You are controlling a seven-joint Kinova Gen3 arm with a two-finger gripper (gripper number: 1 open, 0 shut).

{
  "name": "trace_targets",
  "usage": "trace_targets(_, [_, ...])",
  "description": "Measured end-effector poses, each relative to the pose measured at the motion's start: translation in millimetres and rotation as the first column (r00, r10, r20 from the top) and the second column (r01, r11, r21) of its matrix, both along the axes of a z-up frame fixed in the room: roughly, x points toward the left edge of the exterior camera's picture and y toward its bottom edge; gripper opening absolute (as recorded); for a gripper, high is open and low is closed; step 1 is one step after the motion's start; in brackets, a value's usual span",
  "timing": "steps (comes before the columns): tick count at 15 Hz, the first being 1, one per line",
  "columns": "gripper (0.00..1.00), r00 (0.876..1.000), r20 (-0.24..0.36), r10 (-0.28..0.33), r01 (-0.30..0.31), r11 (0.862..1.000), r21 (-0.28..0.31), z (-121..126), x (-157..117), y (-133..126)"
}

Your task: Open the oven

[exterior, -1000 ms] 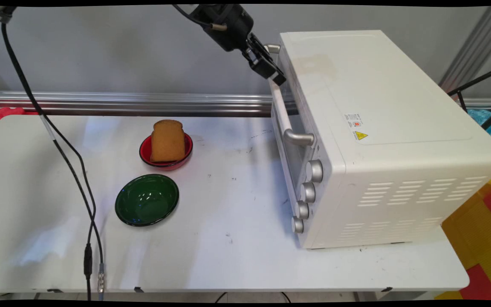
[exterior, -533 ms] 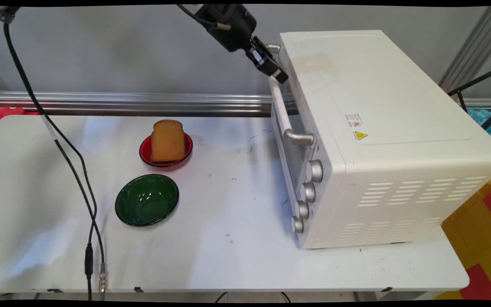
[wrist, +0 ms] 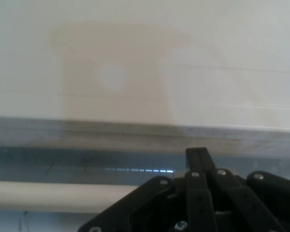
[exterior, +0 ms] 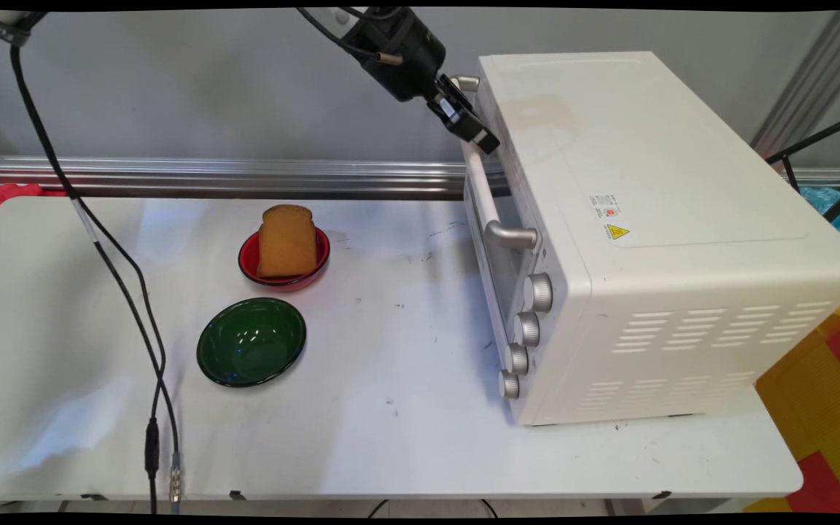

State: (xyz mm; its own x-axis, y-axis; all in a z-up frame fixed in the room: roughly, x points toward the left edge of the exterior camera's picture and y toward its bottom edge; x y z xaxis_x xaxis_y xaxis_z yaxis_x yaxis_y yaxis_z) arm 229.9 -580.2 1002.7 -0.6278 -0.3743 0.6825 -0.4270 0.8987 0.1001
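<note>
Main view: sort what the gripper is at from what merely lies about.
At the gripper:
gripper, shut, by the far end of the door handle
white oven

Lying about:
toast slice standing in the red bowl
green bowl, empty
black cables
white table

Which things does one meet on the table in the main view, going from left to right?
Cables → green bowl → red bowl with toast → oven.

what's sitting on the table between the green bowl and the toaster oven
Nothing: in the main view, only bare table lies between the green bowl and the toaster oven.
</note>
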Motion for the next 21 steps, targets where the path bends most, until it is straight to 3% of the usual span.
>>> trace_targets(12, [0.00, 0.999, 0.037, -0.033, 0.034, 0.999, -0.039, -10, -3, -2])
trace_targets(21, [0.00, 0.993, 0.115, -0.039, 0.043, 0.998, -0.036, -16, 20, 13])
